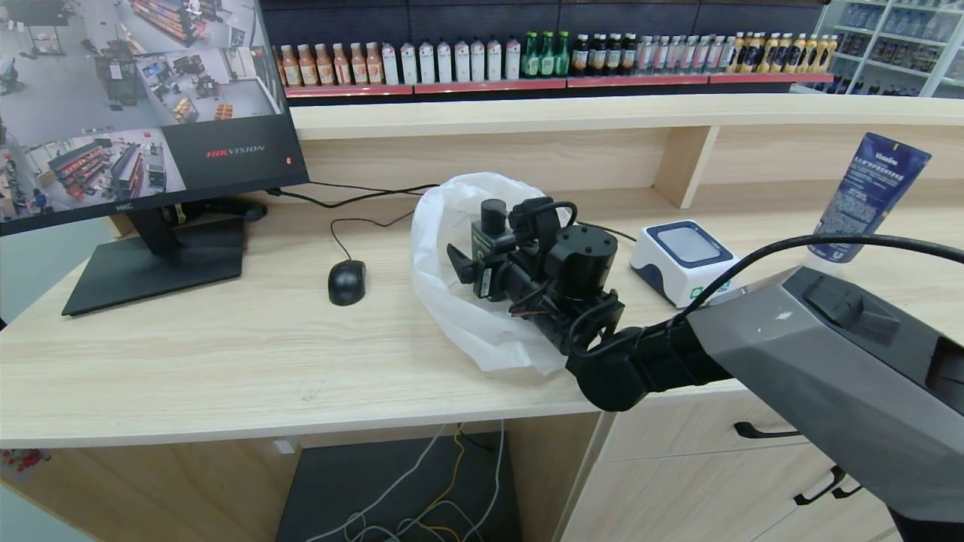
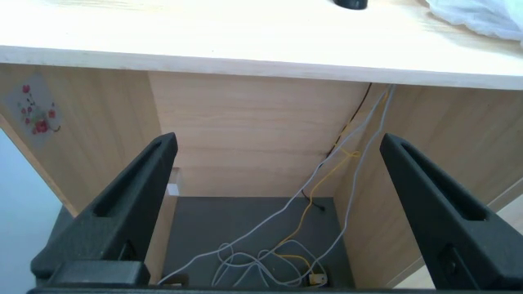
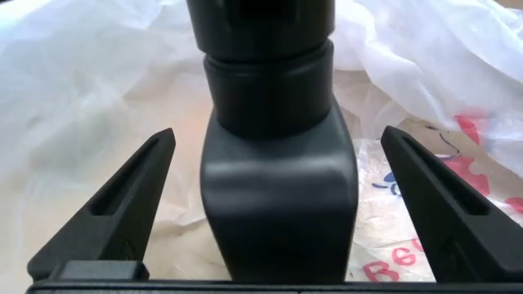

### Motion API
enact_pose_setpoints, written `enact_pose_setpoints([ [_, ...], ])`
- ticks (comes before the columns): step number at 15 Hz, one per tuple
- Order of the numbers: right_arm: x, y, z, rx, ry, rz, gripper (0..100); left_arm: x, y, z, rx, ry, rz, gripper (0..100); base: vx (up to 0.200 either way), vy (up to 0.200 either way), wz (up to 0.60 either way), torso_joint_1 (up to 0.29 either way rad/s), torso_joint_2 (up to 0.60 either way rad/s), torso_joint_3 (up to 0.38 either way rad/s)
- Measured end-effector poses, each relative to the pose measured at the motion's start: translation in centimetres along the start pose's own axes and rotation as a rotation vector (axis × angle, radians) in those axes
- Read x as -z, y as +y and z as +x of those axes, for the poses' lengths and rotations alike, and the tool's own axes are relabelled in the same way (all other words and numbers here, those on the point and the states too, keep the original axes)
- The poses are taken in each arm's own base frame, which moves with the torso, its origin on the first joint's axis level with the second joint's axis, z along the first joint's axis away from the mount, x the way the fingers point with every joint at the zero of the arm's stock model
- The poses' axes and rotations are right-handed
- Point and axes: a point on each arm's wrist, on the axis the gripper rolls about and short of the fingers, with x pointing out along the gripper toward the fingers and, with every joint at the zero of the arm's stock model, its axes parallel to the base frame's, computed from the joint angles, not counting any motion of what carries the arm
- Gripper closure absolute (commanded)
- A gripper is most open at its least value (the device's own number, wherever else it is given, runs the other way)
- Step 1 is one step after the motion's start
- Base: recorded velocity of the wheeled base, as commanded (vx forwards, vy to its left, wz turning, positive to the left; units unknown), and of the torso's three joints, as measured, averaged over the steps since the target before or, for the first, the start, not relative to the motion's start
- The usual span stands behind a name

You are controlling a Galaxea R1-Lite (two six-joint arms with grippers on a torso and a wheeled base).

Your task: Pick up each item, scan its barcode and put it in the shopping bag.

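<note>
1. Directly between the fingers of the right gripper (image 3: pixel 278 135) stands the dark bottle (image 3: pixel 278 204). The fingers are spread wide with a gap on either side, so nothing pinches it.
2. Its cap is up and its long axis runs about upright, crossing the line from finger to finger. The base is hidden, so I cannot tell what it rests on.
3. Beneath and beyond the gripper lies the white shopping bag (image 1: pixel 452 316), its crumpled film all round the bottle.
4. Judged risk: with no grip on it, a tall narrow bottle on soft film could tip over and roll towards the bag's mouth. Drawing the fingers back could also snag the film and drag bag and bottle along.
5. Farther off, on the arm's side of the gripper, sits the scanner (image 1: pixel 681 260). Beyond it stands a blue tube (image 1: pixel 870 196), likely yet to be scanned.
6. Far from all this, the left gripper (image 2: pixel 278 139) hangs below the edge of the counter (image 2: pixel 245 49), fingers spread, holding nothing.
</note>
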Motion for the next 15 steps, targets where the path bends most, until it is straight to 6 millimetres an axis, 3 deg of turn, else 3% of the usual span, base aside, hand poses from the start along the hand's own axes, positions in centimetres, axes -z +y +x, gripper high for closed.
enact_pose_setpoints([
  [6,-1.9,-0.2,-0.7,0.007,-0.027,0.001,0,0.0,0.0,0.0,0.000,0.000,0.000,0,0.000,0.000,0.00,0.000,0.00,0.000],
  [15,-6.1,-0.5,-4.6,0.003,-0.038,0.005,0,0.0,0.0,0.0,0.000,0.000,0.000,0,0.000,0.000,0.00,0.000,0.00,0.000],
])
